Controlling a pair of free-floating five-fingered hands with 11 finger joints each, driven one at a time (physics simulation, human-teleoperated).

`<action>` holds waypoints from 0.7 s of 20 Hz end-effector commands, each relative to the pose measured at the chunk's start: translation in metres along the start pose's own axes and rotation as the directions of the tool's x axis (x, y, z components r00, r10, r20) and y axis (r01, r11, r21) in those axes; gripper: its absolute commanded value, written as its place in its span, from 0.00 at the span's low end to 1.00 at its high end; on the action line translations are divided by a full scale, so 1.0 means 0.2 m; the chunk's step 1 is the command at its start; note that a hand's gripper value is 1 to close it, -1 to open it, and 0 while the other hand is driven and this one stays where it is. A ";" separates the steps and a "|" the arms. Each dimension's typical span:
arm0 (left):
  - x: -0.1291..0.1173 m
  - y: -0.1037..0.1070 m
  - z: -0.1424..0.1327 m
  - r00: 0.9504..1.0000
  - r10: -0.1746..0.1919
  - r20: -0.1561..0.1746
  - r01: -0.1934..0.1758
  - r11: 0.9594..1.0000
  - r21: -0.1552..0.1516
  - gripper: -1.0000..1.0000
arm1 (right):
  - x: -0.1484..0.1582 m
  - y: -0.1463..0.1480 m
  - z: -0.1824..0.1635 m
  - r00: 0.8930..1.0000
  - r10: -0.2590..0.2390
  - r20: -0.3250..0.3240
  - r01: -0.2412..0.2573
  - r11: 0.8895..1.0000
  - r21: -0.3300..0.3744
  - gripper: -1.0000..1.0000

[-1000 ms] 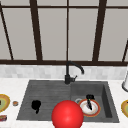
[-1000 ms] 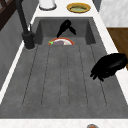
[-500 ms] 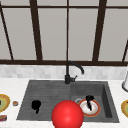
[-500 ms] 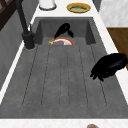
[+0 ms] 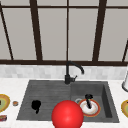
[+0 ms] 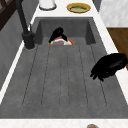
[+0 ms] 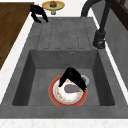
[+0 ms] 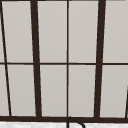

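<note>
My right hand (image 5: 88, 99) reaches down into the sink basin (image 5: 106, 97), over a white plate with a red rim (image 5: 94, 111). In the right side view this hand (image 7: 72, 76) arches over a grey-purple eggplant with a green tip (image 7: 71, 88) lying on the plate (image 7: 53, 93), thumb on one side and fingers on the other. The left side view shows the same hand (image 6: 58, 34) above the plate (image 6: 65, 42). My left hand (image 5: 36, 105) hovers over the draining board (image 5: 47, 92) with fingers hanging relaxed, holding nothing; it appears by the board's front edge (image 6: 110, 65) and at the far corner (image 7: 38, 12).
A black faucet (image 5: 71, 72) stands behind the sink. A red ball (image 5: 67, 115) sits at the front edge. Yellow plates lie on the left counter (image 5: 3, 102) and the right counter (image 5: 125, 108). A white jar (image 5: 125, 83) stands at the right. A small round item (image 5: 15, 103) lies near the left plate.
</note>
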 end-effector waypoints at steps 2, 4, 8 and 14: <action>0.00 0.00 0.00 1.000 0.000 0.000 0.000 1.000 0.000 0.50 | 0.00 0.11 -0.15 0.999 0.029 0.045 -0.027 0.999 -0.034 0.00; 0.00 0.00 0.00 1.000 0.000 0.000 0.000 1.000 0.000 0.50 | -0.01 0.17 -0.21 0.998 0.019 0.053 -0.015 0.997 -0.073 0.00; 0.00 0.00 0.00 1.000 0.000 0.000 0.000 1.000 0.000 0.50 | 0.01 0.21 -0.24 0.999 0.032 0.032 -0.032 0.999 -0.011 0.00; 0.00 0.00 0.00 1.000 0.000 0.000 0.000 1.000 0.000 0.50 | 0.00 0.14 -0.26 0.998 0.054 0.040 -0.051 0.997 -0.060 1.00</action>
